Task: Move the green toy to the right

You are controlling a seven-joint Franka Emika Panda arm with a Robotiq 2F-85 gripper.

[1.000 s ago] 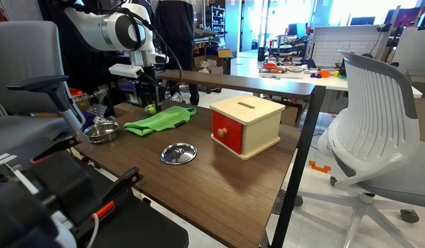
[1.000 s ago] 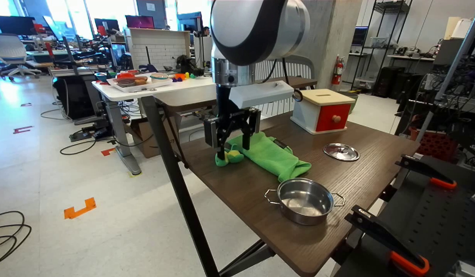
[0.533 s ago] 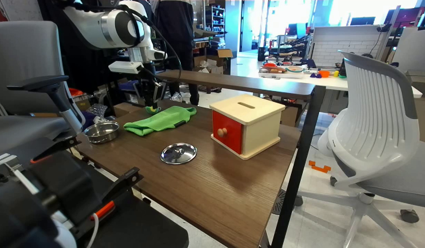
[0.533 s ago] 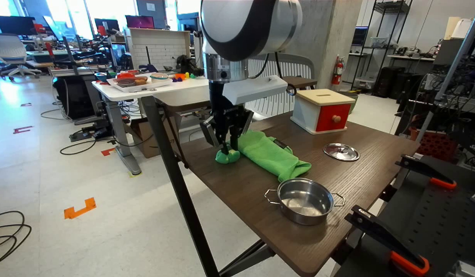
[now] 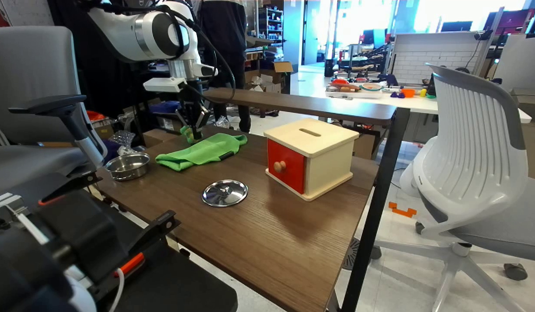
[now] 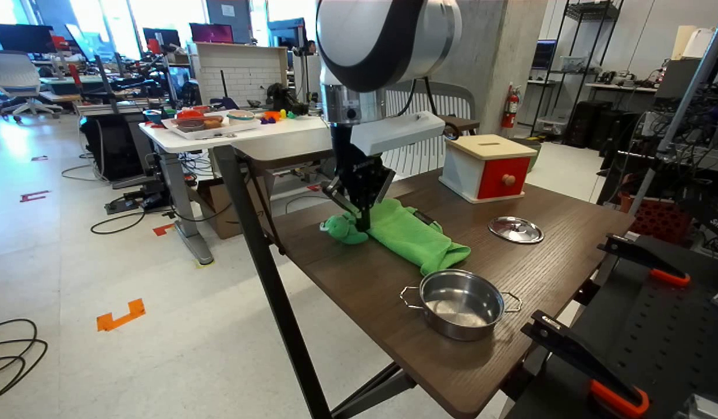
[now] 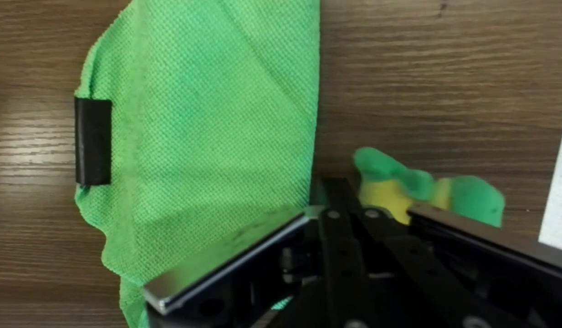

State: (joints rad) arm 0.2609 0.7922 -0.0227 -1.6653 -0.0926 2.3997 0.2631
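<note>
Toy [image 7: 417, 184] sitting at gripper's [image 7: 341, 186] three o'clock, wrist view | gripper resting closed, hold unclear | likely grabbing | next needing firm hold

The toy [image 7: 420, 184] is green and yellow, the cloth [image 7: 208, 127] lighter green with 1 black tag [image 7: 94, 142], gripper [image 6: 363, 222] mostly black, table [image 5: 272, 242] brown wood-grain, box [image 5: 326, 162] cream and red.

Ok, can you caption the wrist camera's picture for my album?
Wrist view: the closed gripper between a green cloth and a partly hidden green-and-yellow toy, over a brown tabletop.
</note>
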